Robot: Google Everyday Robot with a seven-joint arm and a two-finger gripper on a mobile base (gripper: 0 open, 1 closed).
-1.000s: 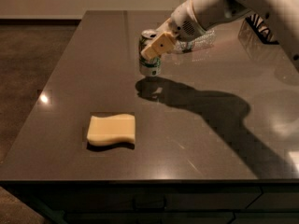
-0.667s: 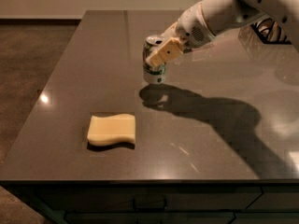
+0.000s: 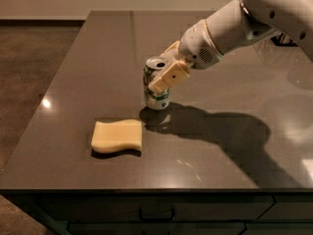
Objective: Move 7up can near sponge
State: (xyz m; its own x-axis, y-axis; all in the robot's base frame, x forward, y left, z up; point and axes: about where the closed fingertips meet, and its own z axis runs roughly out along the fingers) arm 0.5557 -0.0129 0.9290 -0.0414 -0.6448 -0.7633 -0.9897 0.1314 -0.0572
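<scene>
The robot's gripper [image 3: 164,72], extended from the right, has its fingers [image 3: 169,76] clamped across the upper half of the 7up can [image 3: 156,97]. The can is upright, long axis vertical, on or barely above the dark worktop [image 3: 98,58]; which, I cannot tell. The sponge [image 3: 117,136] lies flat toward the front left, near but not touching. One can, one sponge, one arm; release looks to be what remains.
</scene>
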